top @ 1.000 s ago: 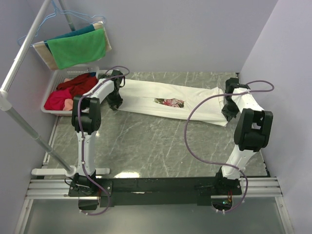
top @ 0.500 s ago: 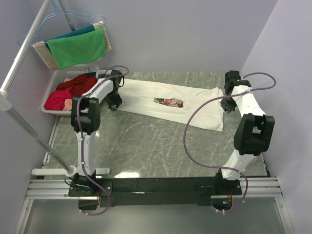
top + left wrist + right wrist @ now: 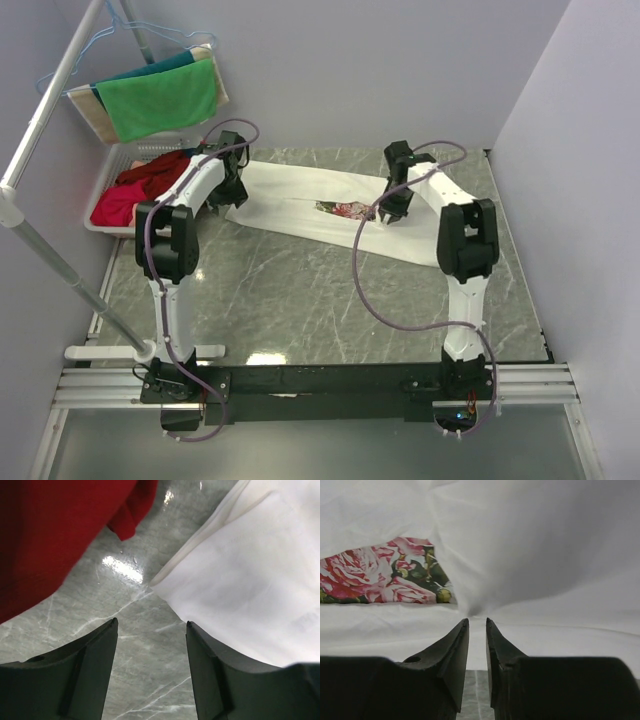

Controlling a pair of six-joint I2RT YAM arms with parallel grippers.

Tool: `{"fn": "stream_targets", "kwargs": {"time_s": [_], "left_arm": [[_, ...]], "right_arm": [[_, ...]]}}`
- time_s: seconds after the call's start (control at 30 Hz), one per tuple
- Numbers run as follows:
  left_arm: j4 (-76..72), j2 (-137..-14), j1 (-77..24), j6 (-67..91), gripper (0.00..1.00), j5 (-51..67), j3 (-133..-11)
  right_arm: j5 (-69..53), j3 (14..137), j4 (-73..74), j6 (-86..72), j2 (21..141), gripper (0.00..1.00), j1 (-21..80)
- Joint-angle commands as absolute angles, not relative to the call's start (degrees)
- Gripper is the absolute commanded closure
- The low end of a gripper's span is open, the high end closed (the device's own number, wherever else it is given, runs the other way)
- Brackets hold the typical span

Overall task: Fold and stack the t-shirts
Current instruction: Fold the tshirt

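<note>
Currently right gripper [image 3: 477, 621] hovers slightly open over white t-shirt [image 3: 535, 540] beside its rose print [image 3: 385, 575]; left gripper [image 3: 151, 622] sits jaws apart over glossy grey marble table [image 3: 150, 680].

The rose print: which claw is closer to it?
Right. The right gripper hovers empty over the t-shirt just beside the rose print; the left gripper hangs open at its far end.

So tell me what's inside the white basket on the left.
Crumpled clothes: a dark red garment and a brighter pinkish-red one. They fill the basket, so its bottom and anything beneath them are hidden.
</note>
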State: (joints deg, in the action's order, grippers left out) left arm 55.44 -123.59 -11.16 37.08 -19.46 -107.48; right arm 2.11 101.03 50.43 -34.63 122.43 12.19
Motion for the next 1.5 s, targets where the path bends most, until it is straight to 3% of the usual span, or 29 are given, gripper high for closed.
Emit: {"fn": "stream_targets", "kwargs": {"time_s": [0.0,0.17,0.47,0.67,0.83,0.97,1.1,1.47], "left_arm": [[54.9,-120.8,-11.0,36.5,0.37,-21.5,-108.9],[53.4,-121.1,-11.0,36.4,0.37,-19.8,-109.1],[52.3,-123.0,-11.0,35.8,0.37,-17.5,-110.5],[50.7,-123.8,-11.0,34.5,0.37,-15.6,-111.4],[48.6,-123.7,-11.0,33.9,0.36,-13.5,-111.4],[48.8,-123.8,-11.0,33.9,0.36,-13.7,-112.2],[49.1,-124.9,-10.8,34.1,0.35,-14.2,-113.3],[46.3,-132.5,-9.6,33.9,0.35,0.5,-120.5]], "right_arm": [[-4.1,109.1,50.2,-34.1,128.6,0.72,13.7],[-4.6,114.4,53.9,-33.6,132.7,0.72,15.8],[-1.2,103.1,45.4,-32.0,124.9,0.71,16.7],[-0.1,108.4,42.1,-29.1,127.4,0.71,17.7],[4.2,112.3,37.6,-24.8,129.1,0.64,20.0],[4.5,121.8,41.1,-22.6,132.7,0.61,22.5],[2.6,123.0,42.1,-21.0,133.2,0.61,26.2],[-4.7,126.9,38.9,-19.4,137.6,0.6,32.2]]}}
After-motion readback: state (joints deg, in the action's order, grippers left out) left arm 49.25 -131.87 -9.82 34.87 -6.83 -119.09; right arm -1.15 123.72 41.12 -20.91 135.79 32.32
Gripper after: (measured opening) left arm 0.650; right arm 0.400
